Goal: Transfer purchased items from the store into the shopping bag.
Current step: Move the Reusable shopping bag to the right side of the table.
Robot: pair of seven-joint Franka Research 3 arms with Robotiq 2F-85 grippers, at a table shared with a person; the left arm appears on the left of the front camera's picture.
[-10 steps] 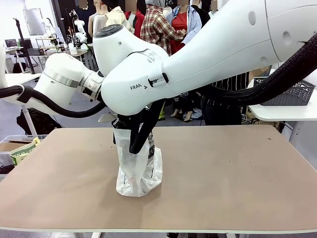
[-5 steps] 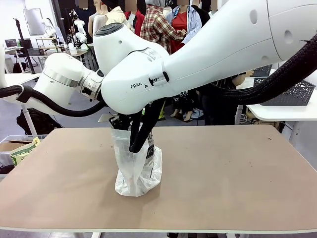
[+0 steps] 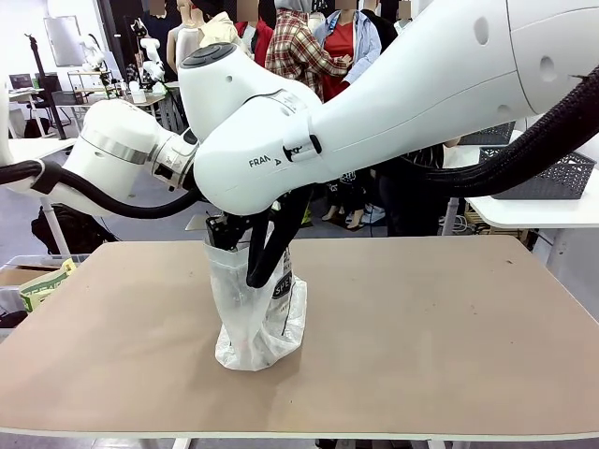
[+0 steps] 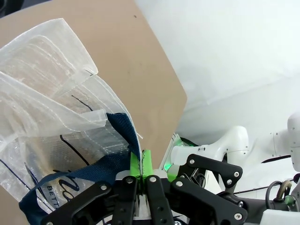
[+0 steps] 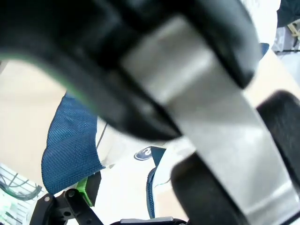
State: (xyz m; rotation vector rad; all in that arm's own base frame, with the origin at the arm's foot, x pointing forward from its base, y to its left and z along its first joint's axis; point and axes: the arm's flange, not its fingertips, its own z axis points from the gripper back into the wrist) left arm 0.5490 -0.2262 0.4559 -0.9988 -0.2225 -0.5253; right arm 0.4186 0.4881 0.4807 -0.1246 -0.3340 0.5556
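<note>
Tabletop: left fingers pinch shopping bag; contents unclear.

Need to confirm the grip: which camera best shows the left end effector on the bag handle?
Left wrist view: the left end effector is shut on the shopping bag at its dark handle. Front view hides the pinch behind the arms. Right wrist view is blurred, showing blue fabric.

Left hand pinched closed; both arms crossed mid-table
</note>
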